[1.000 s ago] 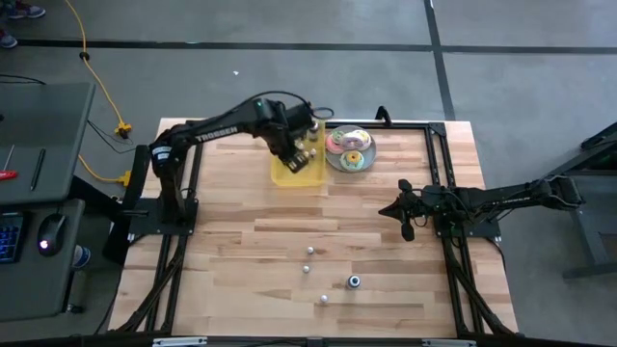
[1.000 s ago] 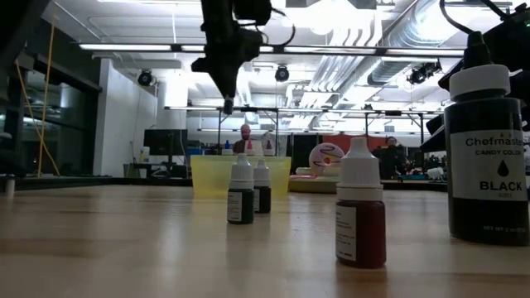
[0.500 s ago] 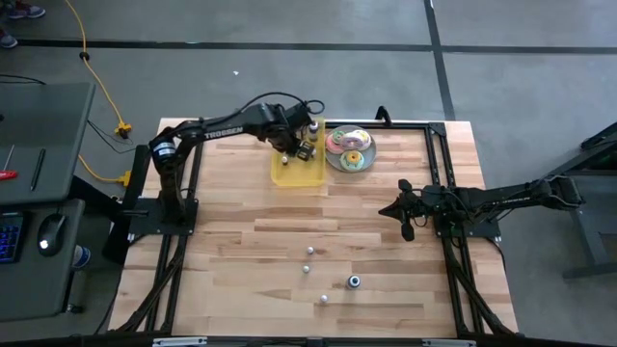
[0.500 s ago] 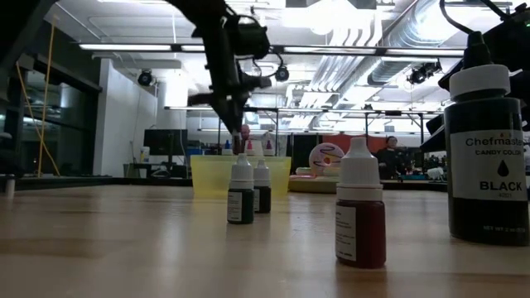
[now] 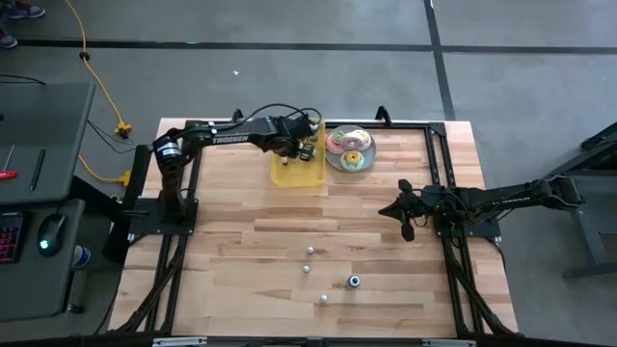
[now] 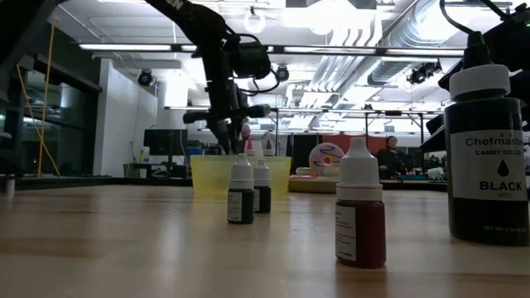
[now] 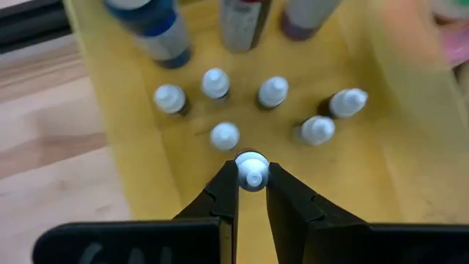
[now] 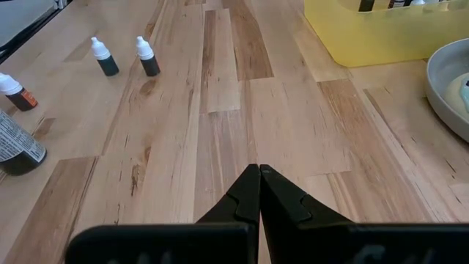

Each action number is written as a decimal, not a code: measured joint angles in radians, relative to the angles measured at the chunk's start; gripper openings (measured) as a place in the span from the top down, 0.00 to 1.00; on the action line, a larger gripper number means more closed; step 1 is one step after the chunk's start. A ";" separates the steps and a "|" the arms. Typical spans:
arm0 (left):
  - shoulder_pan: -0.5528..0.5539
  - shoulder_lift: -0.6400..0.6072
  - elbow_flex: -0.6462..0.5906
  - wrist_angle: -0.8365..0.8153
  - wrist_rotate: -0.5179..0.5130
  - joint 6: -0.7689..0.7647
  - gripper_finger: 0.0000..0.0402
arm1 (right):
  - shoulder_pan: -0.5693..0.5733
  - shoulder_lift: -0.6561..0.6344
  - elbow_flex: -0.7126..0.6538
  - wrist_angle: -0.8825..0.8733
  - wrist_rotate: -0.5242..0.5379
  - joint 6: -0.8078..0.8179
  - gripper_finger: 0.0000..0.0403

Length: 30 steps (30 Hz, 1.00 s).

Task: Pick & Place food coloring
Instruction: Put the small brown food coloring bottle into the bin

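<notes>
Lowering: the left gripper (image 7: 253, 178) has come down from above the yellow tray (image 5: 287, 174) into its far part, over the last second.
Left fingers: nearly closed, pinching the white cap of one small bottle (image 7: 252, 170).
Meaning: this bottle seems about to be released among those already placed.
Tray count: the left wrist view shows six small white-capped bottles besides the held one, plus three larger ones.
Surface count: four bottles (image 5: 309, 252) wait on the near surface (image 5: 241, 251).
Right gripper (image 8: 258, 174): fingers closed, empty, parked at right.
</notes>
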 joint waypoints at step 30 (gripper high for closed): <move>-0.051 0.111 0.001 0.129 -0.121 -0.003 0.90 | 0.000 0.000 0.000 0.000 0.000 0.000 1.00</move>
